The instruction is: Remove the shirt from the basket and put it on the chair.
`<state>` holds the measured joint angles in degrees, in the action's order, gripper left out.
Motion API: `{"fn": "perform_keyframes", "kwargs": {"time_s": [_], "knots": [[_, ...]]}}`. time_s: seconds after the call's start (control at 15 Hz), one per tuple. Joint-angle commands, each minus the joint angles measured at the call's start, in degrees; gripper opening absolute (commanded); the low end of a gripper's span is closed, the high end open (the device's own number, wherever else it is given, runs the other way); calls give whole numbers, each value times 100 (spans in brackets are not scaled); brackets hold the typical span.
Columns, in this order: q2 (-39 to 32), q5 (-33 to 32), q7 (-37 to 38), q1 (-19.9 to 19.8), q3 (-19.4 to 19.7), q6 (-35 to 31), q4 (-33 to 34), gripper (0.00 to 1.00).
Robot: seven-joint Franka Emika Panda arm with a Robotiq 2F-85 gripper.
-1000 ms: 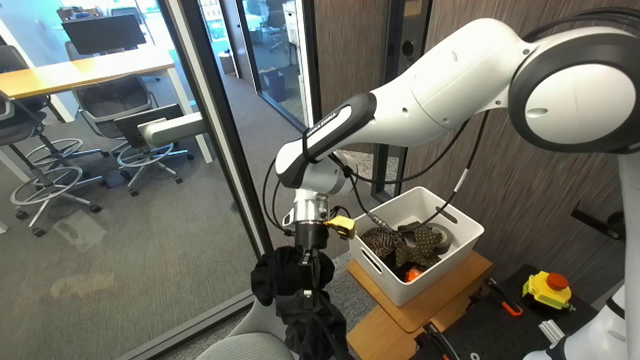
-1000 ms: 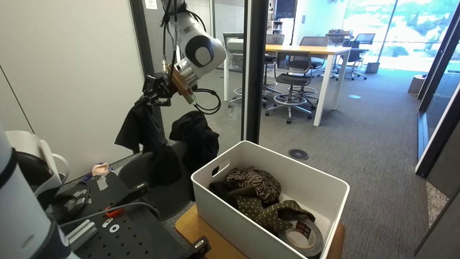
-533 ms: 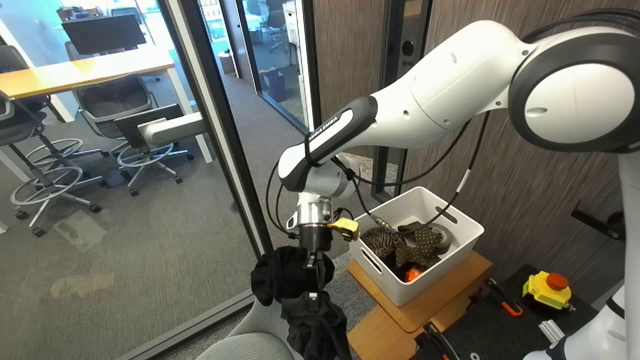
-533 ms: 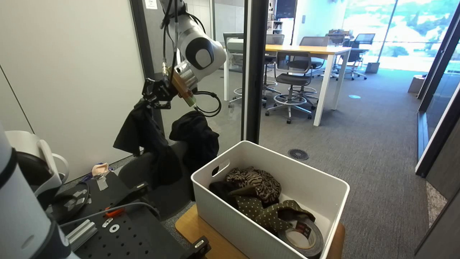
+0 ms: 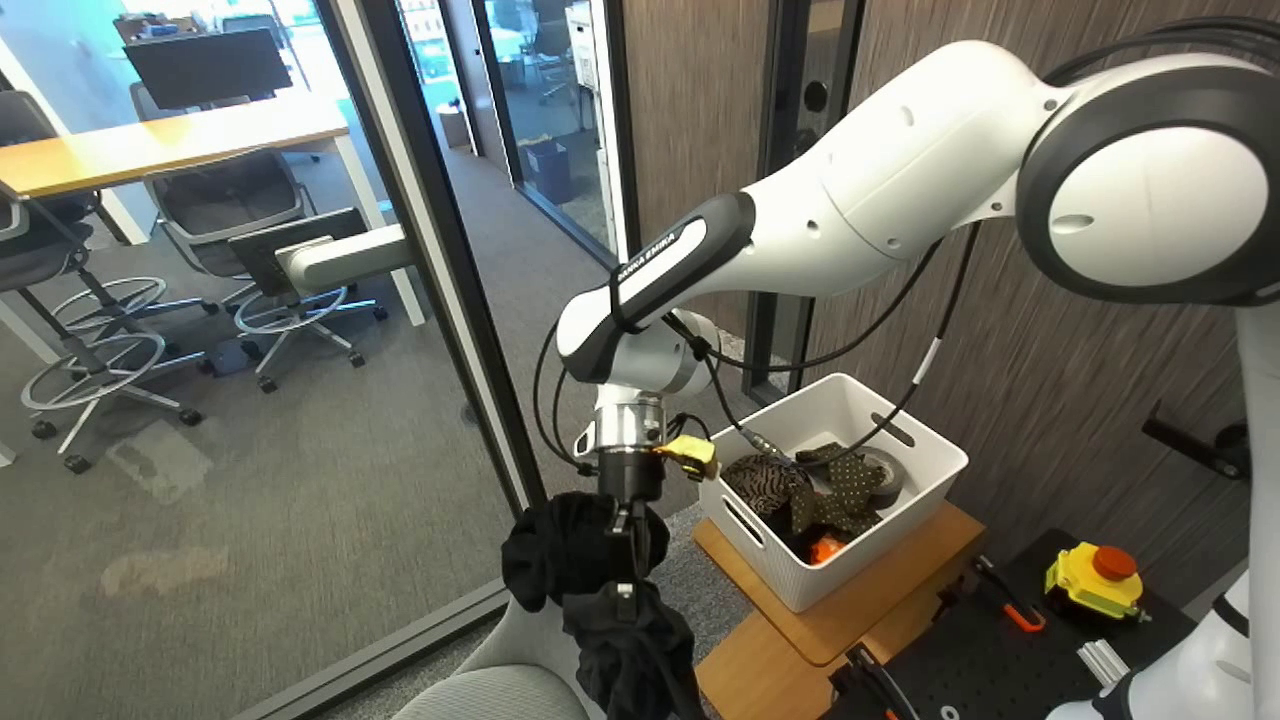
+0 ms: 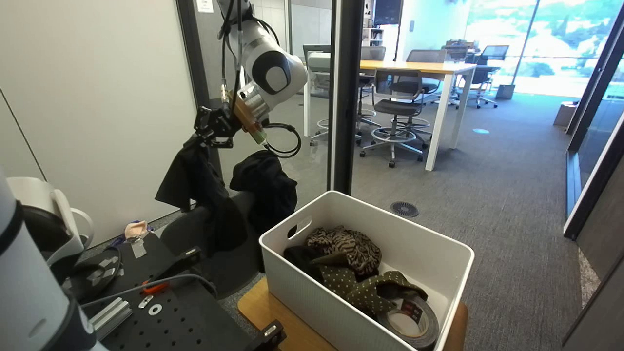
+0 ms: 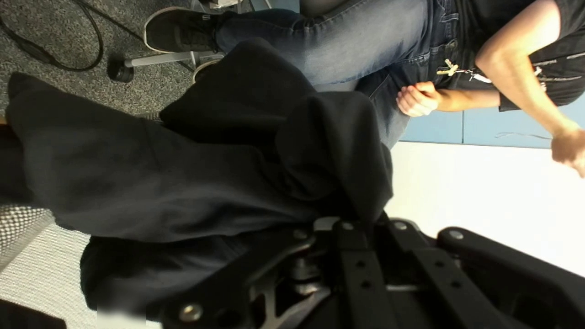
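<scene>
"Where do we see the matte black cloth shirt point(image 6: 195, 173)?"

"It hangs left of centre in an exterior view, outside the white rectangular plastic basket point(image 6: 399, 243) at lower right. The jaws of our black two-fingered metal gripper point(image 7: 372, 225) are drawn together, pinching one fold of it at the lower middle of the wrist view."

"And the rumpled black cloth bundle point(image 5: 570, 555) just beside it?"

"We can't tell whether that's part of the same shirt or a second piece. It seems to lie over the back of the pale grey, round-shelled chair point(image 5: 490, 695), at the bottom of an exterior view."

"How do we expect ours to handle?"

"Light and limp, we'd judge: it falls in deep folds, with no stiffness to push against. It doesn't look slippery, and nothing about it looks fragile."

"Do we hold it well?"

"Near an upper end, with most of its length trailing below, so we can carry it but hardly steer the tail. For a fresh hold we'd choose a thick, bunched fold nearer the middle, so both ends drop evenly."

"And the release?"

"We'd bring the tail over the chair's seat and lower until the cloth piles up there. Let go too high, and it might slide off."
</scene>
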<state>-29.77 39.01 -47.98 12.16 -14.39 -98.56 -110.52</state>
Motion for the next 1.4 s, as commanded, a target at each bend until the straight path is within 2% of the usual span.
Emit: {"fn": "perform_keyframes", "kwargs": {"time_s": [0.0,0.07,0.13,0.27,0.8,0.87,1.33], "knots": [[-10,-88,239,-15,-51,-49,96,8],[3,-114,292,-1,-38,-101,87,9],[17,-135,370,16,-27,-167,71,34],[73,-200,468,30,-23,-341,20,37],[116,-397,780,-11,-75,-814,-53,97],[123,-409,803,-19,-78,-831,-60,100],[140,-434,906,-50,-82,-930,-95,100]]}}
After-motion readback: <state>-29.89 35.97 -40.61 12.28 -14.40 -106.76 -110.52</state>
